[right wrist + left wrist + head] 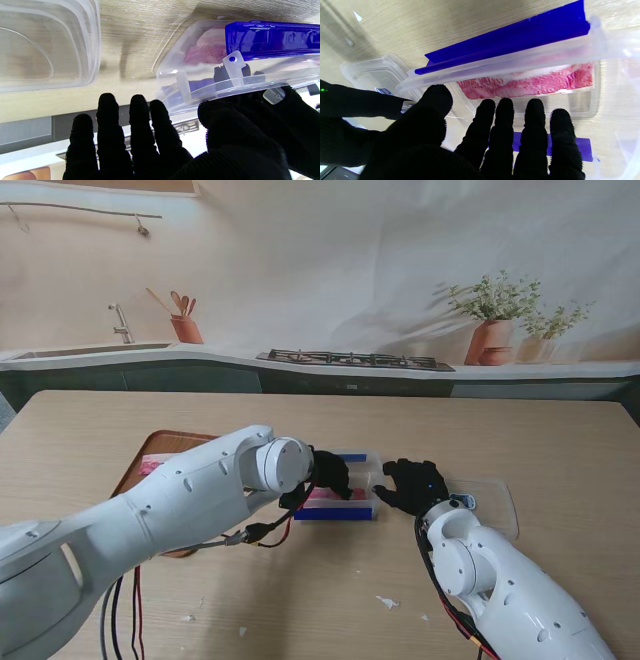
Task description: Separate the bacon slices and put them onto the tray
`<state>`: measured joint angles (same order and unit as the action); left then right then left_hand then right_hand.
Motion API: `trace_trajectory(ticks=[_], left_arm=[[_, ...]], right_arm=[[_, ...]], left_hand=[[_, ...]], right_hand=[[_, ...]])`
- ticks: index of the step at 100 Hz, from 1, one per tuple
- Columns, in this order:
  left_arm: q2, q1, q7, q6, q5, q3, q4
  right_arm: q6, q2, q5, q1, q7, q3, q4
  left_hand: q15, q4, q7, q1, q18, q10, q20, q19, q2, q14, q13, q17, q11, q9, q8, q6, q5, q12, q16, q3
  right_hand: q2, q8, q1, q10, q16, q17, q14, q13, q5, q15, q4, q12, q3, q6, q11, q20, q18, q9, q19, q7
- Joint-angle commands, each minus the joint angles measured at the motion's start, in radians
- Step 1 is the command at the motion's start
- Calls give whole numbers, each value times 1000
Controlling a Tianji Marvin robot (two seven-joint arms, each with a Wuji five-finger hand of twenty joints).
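Wooden counter (560, 450) carries a clear container (340, 488) of bacon (527, 83); the left hand (328, 472) hovers over it, fingers spread, the right hand (412, 485) spread beside it, both holding nothing.

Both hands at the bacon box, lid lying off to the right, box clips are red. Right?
Not quite. The clips on the bacon box are blue, not red; the left wrist view shows that most clearly. The rest holds: the left hand and right hand are both at the box, and the clear lid lies off to the right in the stand view.
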<state>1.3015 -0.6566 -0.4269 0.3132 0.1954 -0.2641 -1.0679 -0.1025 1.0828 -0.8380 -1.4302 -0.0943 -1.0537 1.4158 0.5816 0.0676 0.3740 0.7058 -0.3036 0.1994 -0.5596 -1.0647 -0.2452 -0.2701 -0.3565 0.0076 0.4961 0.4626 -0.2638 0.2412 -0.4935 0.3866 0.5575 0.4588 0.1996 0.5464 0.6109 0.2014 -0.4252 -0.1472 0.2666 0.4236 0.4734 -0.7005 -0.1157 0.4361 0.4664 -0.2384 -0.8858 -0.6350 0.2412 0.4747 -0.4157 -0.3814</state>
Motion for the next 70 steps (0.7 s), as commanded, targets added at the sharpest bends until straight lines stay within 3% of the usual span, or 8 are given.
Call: trace_trajectory(ticks=[1,35,51,61,70], left_arm=[[-7,-5,-10,10,5,-8,-25],[-34,-26,-6,47,5,-38,-88],[-28,-14,-15,40,4,-25,-69],[-17,-4,-16,31,9,-12,-44],[-7,2,-15,30,8,-4,-25]], right_arm=[[0,7,1,-11,21,9,-9],[-2,7,3,-9,23,12,-10],[-2,7,3,-8,24,14,-11],[-4,7,5,-7,25,16,-12],[-3,7,4,-7,25,15,-12]], left_hand=[[38,-39,20,-23,-3,23,2,-8,1,-20,-30,-20,38,21,-11,14,-16,31,29,-9],[67,-37,17,-28,-15,32,-2,-1,-9,-35,-74,-24,45,38,-9,24,-23,53,59,-4],[35,-36,9,-30,-14,28,-4,2,-8,-33,-63,-25,29,34,-5,22,-24,48,45,-7],[-70,-36,-4,-29,-6,32,18,42,-5,-34,-13,-28,-21,12,1,24,-12,0,-28,-16],[-95,-36,-5,-31,-5,37,24,47,-5,-34,-8,-29,-26,19,2,28,-18,-16,-54,-18]], right_hand=[[-17,-1,30,-7,-7,6,21,5,1,-20,44,-4,7,102,-8,-18,20,-22,0,-4],[-18,-1,30,-6,-7,5,22,5,4,-20,44,-5,7,102,-7,-19,19,-21,-1,-4],[-19,-1,29,-6,-7,3,22,5,4,-20,44,-5,6,103,-7,-19,18,-21,-2,-3],[-19,-2,30,-5,-7,3,24,5,4,-20,44,-5,6,102,-7,-20,20,-22,-2,-3],[-19,-2,30,-4,-7,3,22,6,5,-20,44,-5,6,102,-7,-20,20,-21,-2,-3]])
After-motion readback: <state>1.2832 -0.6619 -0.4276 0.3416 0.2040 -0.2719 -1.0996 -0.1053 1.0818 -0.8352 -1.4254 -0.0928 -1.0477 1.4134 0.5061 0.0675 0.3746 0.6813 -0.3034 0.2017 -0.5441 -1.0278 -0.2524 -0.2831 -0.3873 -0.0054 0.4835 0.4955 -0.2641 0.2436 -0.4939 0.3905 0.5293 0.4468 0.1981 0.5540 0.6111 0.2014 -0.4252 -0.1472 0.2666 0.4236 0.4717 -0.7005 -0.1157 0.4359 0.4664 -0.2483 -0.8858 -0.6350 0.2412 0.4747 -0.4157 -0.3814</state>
